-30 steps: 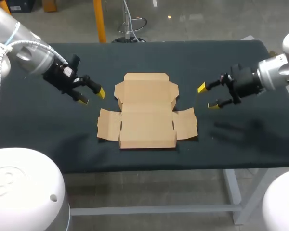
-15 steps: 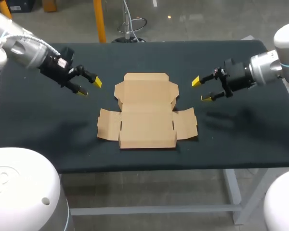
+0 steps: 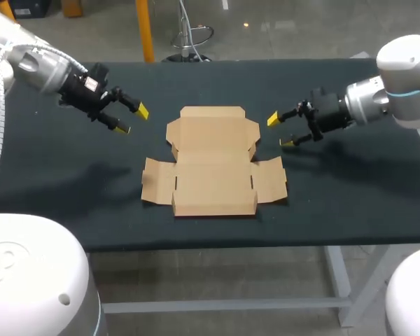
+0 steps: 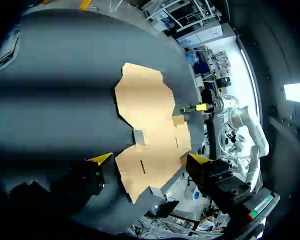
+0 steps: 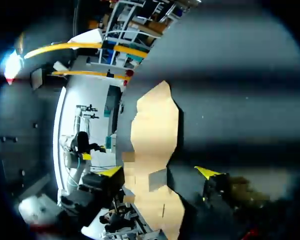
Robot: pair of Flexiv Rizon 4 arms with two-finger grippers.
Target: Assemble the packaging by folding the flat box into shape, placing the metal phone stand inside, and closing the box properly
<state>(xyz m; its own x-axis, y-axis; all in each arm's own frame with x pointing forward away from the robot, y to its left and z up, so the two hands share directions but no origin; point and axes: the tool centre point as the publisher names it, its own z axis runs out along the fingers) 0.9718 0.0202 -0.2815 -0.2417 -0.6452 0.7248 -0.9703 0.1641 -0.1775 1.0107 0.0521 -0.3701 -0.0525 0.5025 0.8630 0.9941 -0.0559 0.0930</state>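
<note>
Two gaping hands (image 3: 131,120) (image 3: 280,131) beside flat box (image 3: 213,164)

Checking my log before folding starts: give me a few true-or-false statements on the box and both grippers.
1. The box lies flat and unfolded on the table. True.
2. The left gripper is shut on a flap. False: it is open, apart from the box, holding nothing.
3. The right gripper is open. True.
4. The right gripper rests on the box's middle. False: it is off to the box's side, not touching it.
</note>
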